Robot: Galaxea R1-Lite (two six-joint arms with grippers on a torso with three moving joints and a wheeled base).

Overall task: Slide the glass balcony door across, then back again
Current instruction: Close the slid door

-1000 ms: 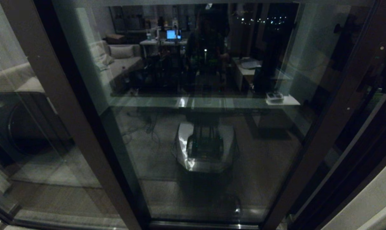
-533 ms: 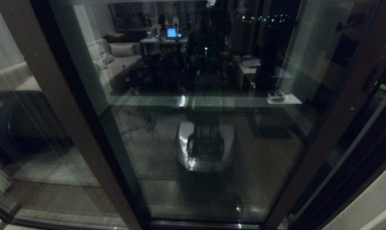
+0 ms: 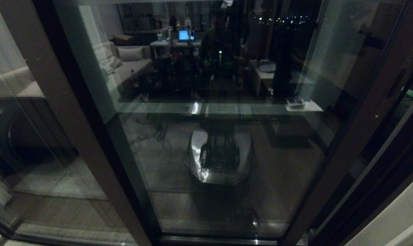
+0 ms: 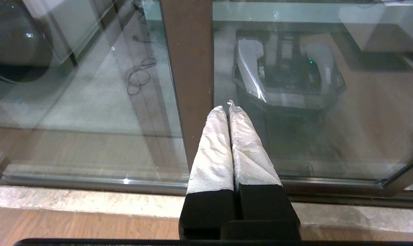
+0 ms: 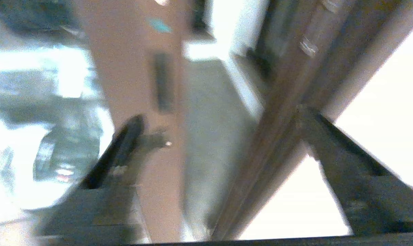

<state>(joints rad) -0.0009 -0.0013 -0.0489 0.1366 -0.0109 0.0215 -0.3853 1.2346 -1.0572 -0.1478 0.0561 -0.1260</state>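
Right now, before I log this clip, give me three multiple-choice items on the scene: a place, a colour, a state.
1. In the head view, where on the glass balcony door is the handle slot? A) left stile B) right stile C) bottom rail
2. What colour is the wrap on the left gripper fingers? A) white B) red C) blue
3. How is the right gripper? A) shut on the slot B) shut on nothing C) open
Key: 1 B, the slot sits in the right-hand stile; 2 A, white covers both fingers; 3 C, its fingers stand wide apart.
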